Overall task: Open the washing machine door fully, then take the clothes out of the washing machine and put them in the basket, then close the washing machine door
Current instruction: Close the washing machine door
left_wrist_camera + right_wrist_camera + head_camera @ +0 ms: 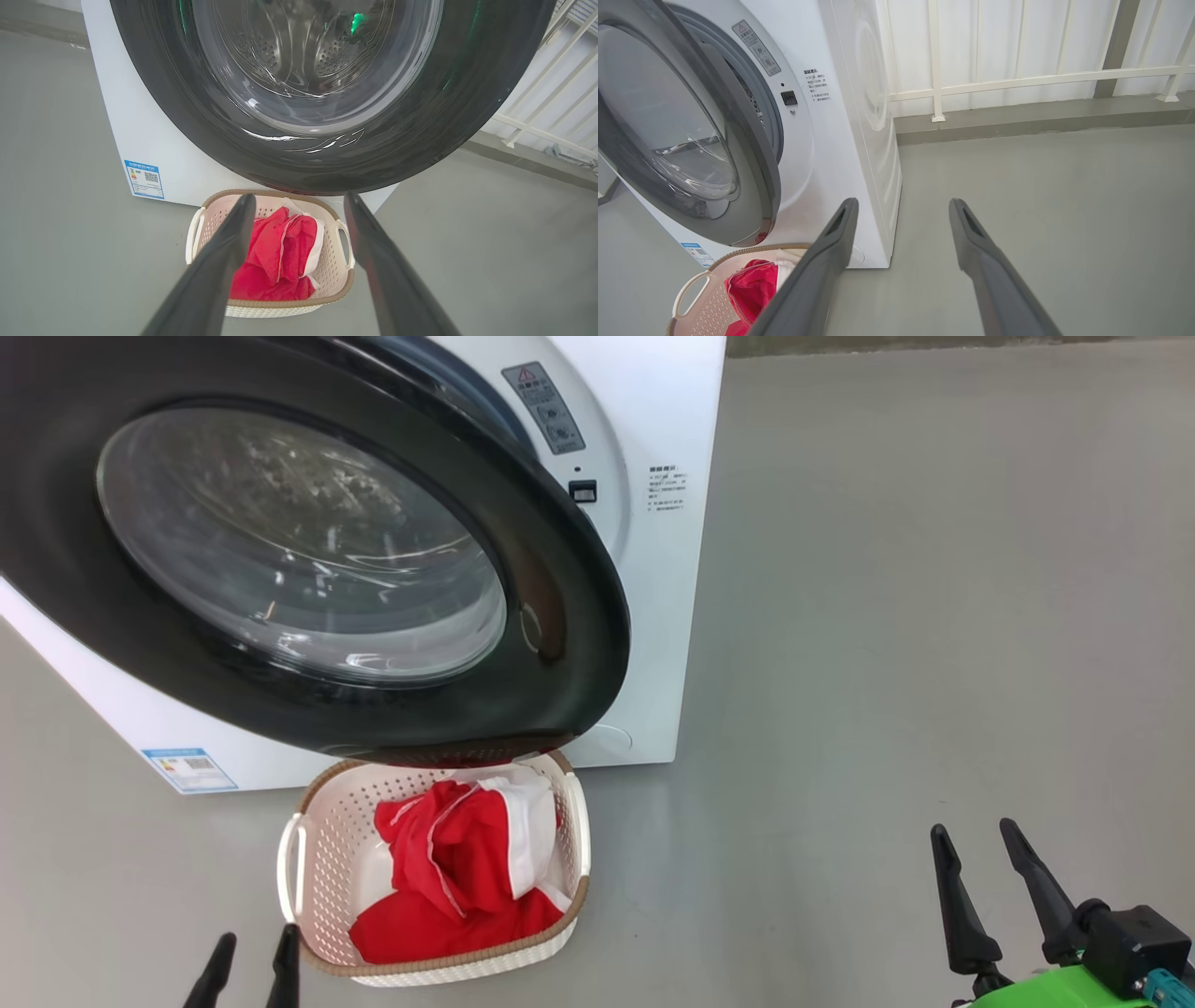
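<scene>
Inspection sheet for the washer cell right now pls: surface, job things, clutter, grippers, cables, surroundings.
Surface: grey floor, smooth.
Job's things: washing machine door ajar, not shut; washing machine white, blue label low on its front; clothes, red and white, lie in the basket, which stands on the floor under the door's lower edge.
Clutter: nothing seen.
Grippers: left gripper open, empty, beside the basket; right gripper open, empty, over floor.
Cables: nothing seen.
Surroundings: white railing beyond the machine.
</scene>
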### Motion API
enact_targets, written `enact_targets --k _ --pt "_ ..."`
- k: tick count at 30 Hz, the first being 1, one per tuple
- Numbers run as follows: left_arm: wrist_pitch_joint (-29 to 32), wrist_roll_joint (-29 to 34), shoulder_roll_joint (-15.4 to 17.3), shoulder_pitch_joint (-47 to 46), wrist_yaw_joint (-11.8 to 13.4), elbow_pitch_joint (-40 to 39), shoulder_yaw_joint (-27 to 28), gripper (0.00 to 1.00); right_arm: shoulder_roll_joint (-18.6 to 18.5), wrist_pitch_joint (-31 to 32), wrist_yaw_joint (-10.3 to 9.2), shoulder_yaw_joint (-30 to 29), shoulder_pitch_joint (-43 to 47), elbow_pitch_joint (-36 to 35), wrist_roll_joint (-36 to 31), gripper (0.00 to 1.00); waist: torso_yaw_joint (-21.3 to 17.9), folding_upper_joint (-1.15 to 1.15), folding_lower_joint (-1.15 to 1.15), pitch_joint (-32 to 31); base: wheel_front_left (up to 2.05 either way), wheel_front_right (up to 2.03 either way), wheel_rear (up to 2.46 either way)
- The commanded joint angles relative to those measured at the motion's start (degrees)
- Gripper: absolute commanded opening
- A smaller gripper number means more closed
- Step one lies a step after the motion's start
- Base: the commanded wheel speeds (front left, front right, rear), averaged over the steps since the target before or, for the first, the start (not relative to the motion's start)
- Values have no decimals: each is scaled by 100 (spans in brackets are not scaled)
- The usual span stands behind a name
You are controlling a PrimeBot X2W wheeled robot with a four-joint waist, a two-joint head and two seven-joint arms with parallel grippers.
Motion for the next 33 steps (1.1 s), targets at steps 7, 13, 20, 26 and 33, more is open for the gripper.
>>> enact_targets --k 7,13,20,26,33 --pt "-70 1103 -159 2 -32 -541 590 100 -70 -37 37 75 0 -190 -54 100 52 0 0 -6 0 0 0" --pt "-70 1638 -338 122 -32 -948 770 100 -70 -37 37 39 -27 -256 -52 100 68 0 0 12 0 0 0" --pt "-70 1750 -458 171 -32 -993 809 100 -70 -37 37 47 -18 -261 -68 100 92 0 0 46 0 0 0" --pt "-70 1758 -496 147 -32 -995 807 100 -70 -37 37 68 -39 -250 -73 100 87 0 0 53 0 0 0" --pt "-70 1769 -520 126 -32 -1016 804 100 -70 -37 37 61 -30 -247 -69 100 134 0 0 36 0 0 0"
